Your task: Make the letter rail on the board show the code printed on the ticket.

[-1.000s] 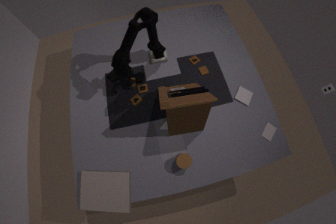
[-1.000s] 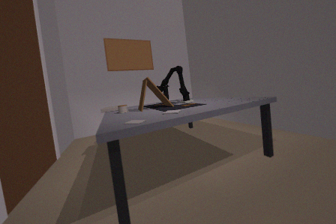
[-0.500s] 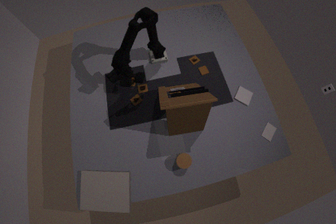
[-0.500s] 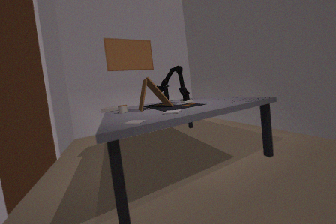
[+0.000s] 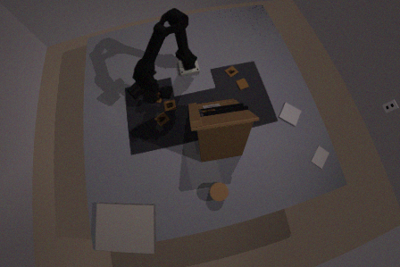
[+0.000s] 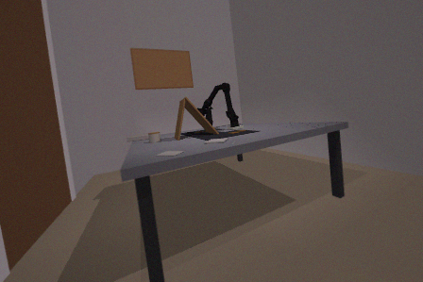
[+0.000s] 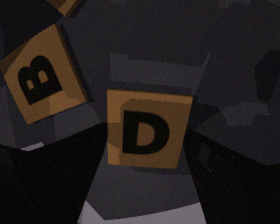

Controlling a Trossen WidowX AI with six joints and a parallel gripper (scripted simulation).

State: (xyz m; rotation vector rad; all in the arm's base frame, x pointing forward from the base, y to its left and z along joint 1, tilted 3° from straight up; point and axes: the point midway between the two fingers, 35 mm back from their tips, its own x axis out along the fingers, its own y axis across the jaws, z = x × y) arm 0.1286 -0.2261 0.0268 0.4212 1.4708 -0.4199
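My gripper is open above the orange D tile, low over the left part of the dark mat. The D reads upright in the wrist view. The B tile lies tilted to its left, apart from the fingers, and another tile shows at the top edge. In the top view, two tiles lie beside the gripper and two more lie right of the arm's base. The wooden board stands sloped; its dark rail looks foreshortened. The ticket's code is unreadable.
A round cup stands behind the board. Two white cards lie to the right in the top view. A large pale box is at the lower-left counter edge.
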